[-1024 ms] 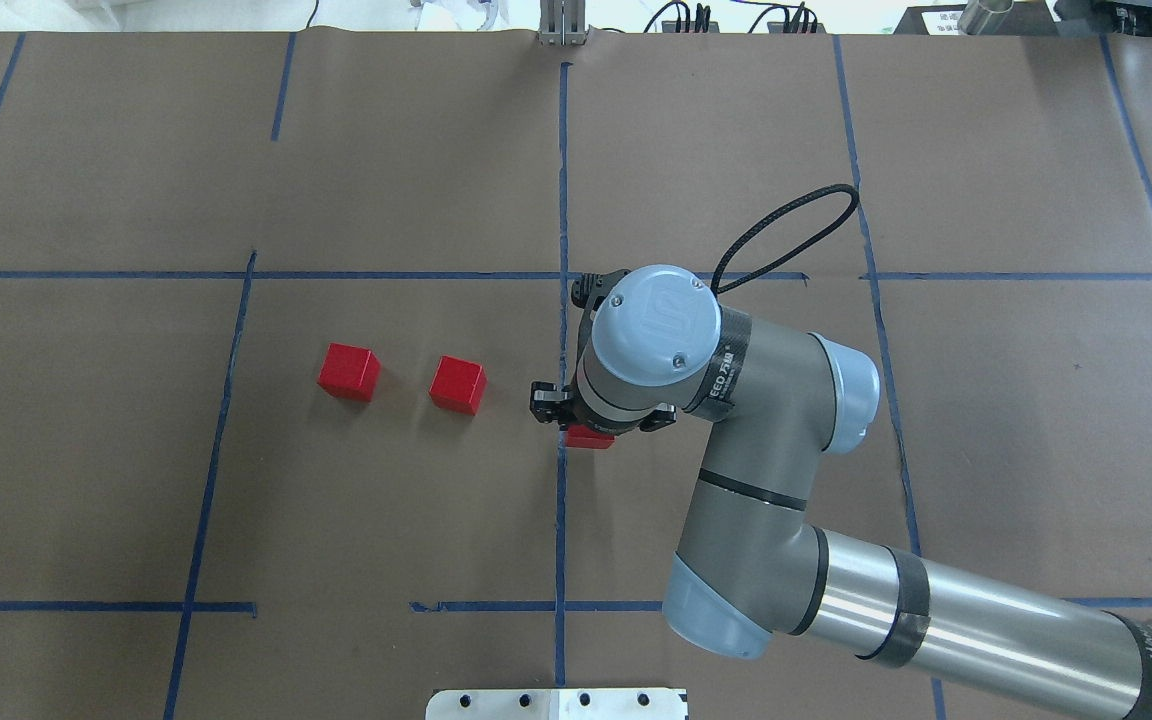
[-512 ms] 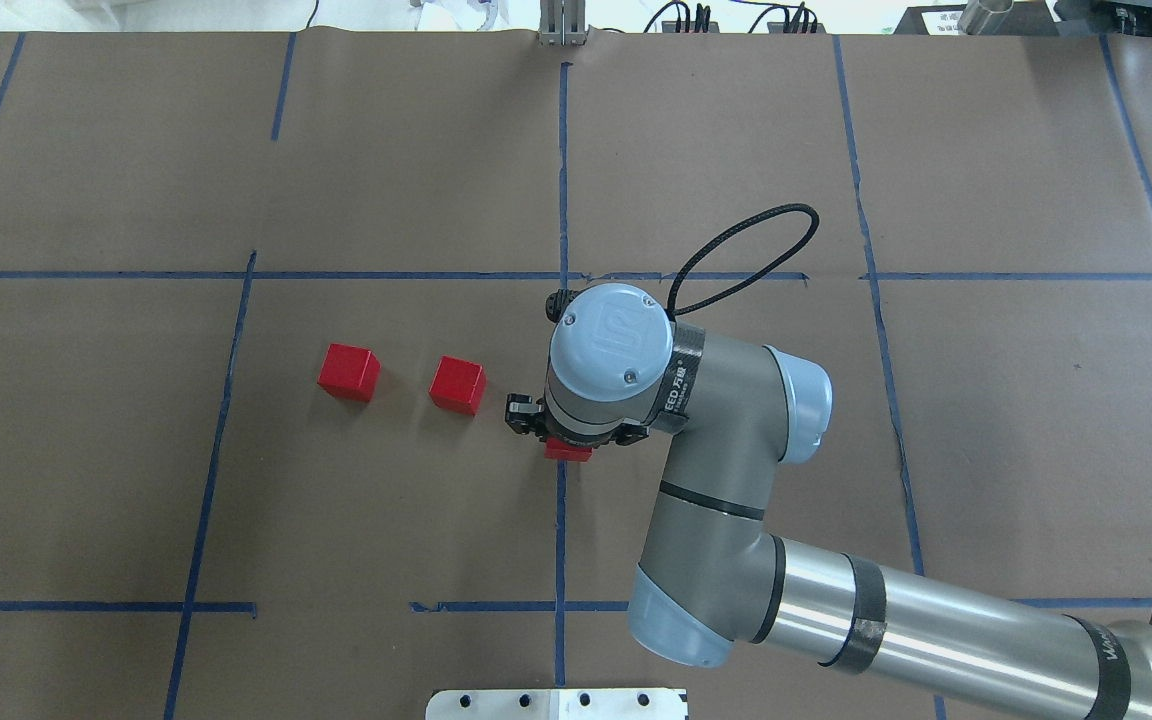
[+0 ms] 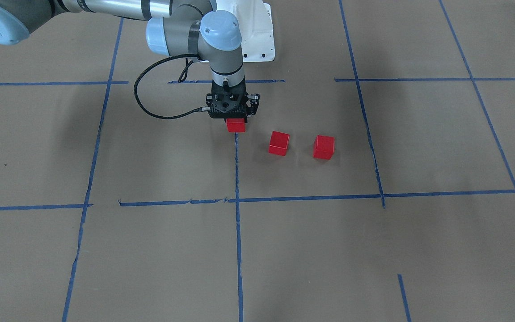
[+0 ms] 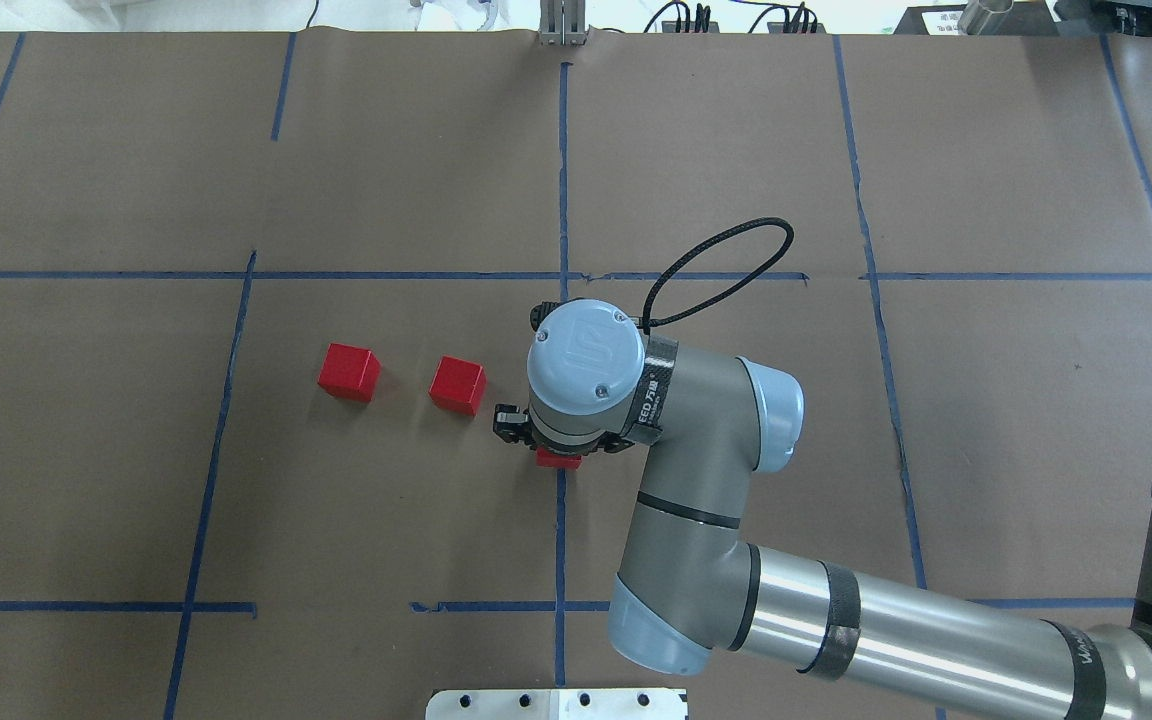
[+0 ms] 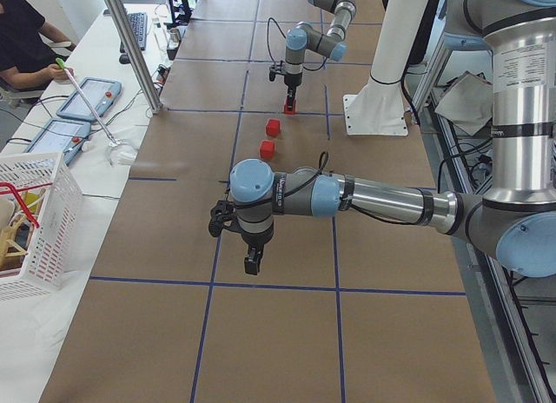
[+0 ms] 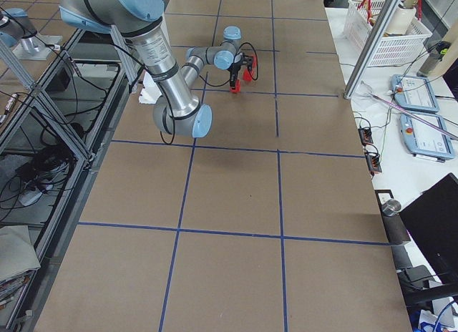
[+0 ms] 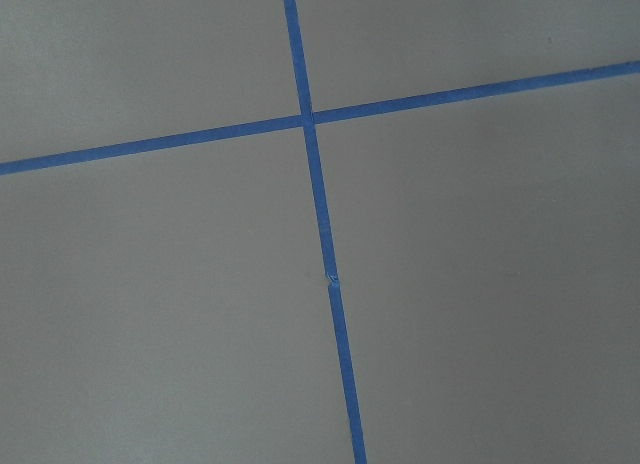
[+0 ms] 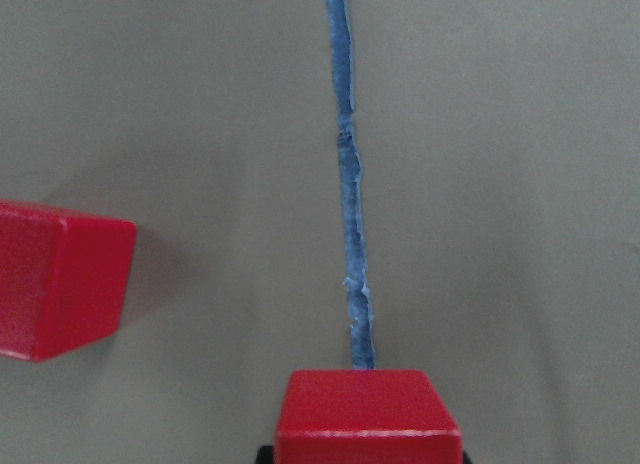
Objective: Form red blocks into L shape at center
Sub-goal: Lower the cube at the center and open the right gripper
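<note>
Red blocks, i.e. three small matte bright-red cubes, don't form an L yet. Nearest the robot's base, the held cube point(image 3: 235, 126) is pinched betw. the fingers of the black two-finger right gripper point(image 3: 234, 117), directly over the blue tape centre line point(image 8: 347, 184) on the brown paper table cover point(image 4: 736, 150). Can't tell whether its underside touches the paper or hangs just above. Next out, twd the robot's left, the middle cube point(image 4: 458, 385) lies near but clearly apart, faces turned slightly off the grid. Further left again, the outer cube point(image 4: 348, 372) lies apart from the middle one, also a bit skewed. Far off at the table's left end, the left gripper point(image 5: 252, 262) hangs over bare paper. It shows only in the side view, so can't tell if it's open or closed. Risks, as I judge them: letting go w/ the cube not seated flat could make it hop or roll off the line. Fingers spreading could clip the middle cube if brought closer. Skewed faces may leave gaps when pushed together. All three lie roughly in a row, so w/o an offset placement the result is a bar, not an L, and prob. left of centre.
</note>
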Controlling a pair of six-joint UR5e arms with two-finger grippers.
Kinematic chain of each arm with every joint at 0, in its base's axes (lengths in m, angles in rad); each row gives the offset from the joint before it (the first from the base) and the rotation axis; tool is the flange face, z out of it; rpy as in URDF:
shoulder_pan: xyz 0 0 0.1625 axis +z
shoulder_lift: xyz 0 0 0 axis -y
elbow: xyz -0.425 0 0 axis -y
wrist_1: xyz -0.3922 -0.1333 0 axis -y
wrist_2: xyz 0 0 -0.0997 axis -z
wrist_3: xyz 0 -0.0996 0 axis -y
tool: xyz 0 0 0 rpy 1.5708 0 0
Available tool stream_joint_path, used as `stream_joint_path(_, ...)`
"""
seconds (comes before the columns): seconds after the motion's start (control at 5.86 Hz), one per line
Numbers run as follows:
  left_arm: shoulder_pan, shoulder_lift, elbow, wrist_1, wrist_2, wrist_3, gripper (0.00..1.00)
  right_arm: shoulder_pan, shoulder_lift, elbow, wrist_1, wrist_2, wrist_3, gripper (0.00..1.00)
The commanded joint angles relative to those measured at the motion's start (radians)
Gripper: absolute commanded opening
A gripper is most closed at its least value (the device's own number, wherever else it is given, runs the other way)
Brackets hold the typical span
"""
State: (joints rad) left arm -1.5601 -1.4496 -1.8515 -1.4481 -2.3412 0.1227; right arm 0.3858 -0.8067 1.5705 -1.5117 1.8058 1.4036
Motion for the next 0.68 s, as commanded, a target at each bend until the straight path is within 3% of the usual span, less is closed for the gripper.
stream_joint_path(0.0,0.000,0.000,0.000,0.000,0.000,0.000,1.00,-0.002,0.003,-0.007,-0.001,0.000,0.000,0.10)
stream_joint_path(0.17,0.000,0.000,0.000,0.000,0.000,0.000,1.00,-0.002,0.003,-0.012,-0.001,0.000,0.000,0.30)
stream_joint_path(0.51,0.000,0.000,0.000,0.000,-0.001,0.000,1.00,-0.002,0.004,-0.017,-0.001,0.000,0.000,0.33)
